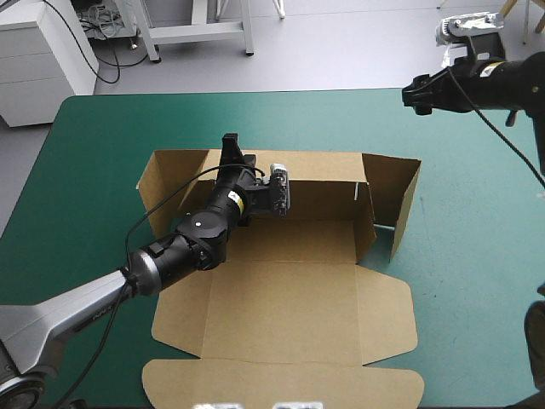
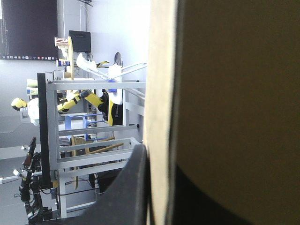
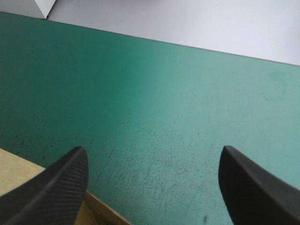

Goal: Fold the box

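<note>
The brown box (image 1: pixel 289 298) lies in the middle of the table, its lid and front flaps flat. Its back wall (image 1: pixel 315 183) and right side wall (image 1: pixel 400 200) stand up. My left gripper (image 1: pixel 230 146) reaches over the tray to the back wall's left part and is shut on its top edge. In the left wrist view the board's edge (image 2: pixel 161 93) runs between the two black fingers (image 2: pixel 133 187). My right gripper (image 1: pixel 415 95) hangs open above the far right of the table, away from the box. Its view shows a box corner (image 3: pixel 14 176) beside one finger.
The teal-green cover (image 1: pixel 102 145) shows left, right and behind the box, widest at the left and the right. The table's far edge (image 3: pixel 187 44) lies ahead of my right gripper (image 3: pixel 152 154).
</note>
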### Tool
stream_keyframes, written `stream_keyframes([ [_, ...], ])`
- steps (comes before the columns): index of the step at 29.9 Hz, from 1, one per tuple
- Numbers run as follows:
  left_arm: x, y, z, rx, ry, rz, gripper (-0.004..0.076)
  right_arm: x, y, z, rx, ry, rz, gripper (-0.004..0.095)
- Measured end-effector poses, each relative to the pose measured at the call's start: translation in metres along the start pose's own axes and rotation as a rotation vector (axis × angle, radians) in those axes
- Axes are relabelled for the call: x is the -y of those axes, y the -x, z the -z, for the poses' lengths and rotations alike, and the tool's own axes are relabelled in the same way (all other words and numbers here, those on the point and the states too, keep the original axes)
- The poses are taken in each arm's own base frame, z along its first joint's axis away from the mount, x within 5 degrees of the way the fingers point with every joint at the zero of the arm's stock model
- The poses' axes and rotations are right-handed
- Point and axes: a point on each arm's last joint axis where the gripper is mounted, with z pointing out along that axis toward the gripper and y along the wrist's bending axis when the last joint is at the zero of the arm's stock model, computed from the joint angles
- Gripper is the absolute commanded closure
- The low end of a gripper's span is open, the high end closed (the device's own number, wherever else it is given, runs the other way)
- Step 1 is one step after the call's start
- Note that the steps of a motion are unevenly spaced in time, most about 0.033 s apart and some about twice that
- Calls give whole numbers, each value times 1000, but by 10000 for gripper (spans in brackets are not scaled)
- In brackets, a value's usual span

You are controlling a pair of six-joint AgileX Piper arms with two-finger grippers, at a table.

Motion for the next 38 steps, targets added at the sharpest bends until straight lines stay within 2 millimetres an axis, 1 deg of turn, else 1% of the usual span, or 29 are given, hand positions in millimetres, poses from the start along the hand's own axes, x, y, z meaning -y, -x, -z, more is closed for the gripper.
stream_keyframes([
  [3,0,0,0,0,0,5,734,7,-6,-35,-70,39,-39,193],
  [6,0,0,0,0,1,6,734,13,-18,-71,-159,78,-88,193],
  [8,0,0,0,0,1,6,734,16,-26,-88,-220,101,-109,193],
  [11,0,0,0,0,1,5,734,18,-37,-105,-309,129,-128,193],
  [13,0,0,0,-1,1,5,734,18,-42,-110,-345,138,-137,193],
  [17,0,0,0,-1,1,5,734,18,-45,-111,-363,141,-150,193],
  [23,0,0,0,-3,2,6,734,15,-58,-104,-404,133,-158,193],
  [31,0,0,0,-5,3,5,734,4,-89,-79,-454,153,-95,193],
  [36,0,0,0,-6,3,5,734,-9,-104,-61,-372,204,-49,193],
  [38,0,0,0,-6,3,5,734,-14,-114,-59,-337,238,-32,193],
])
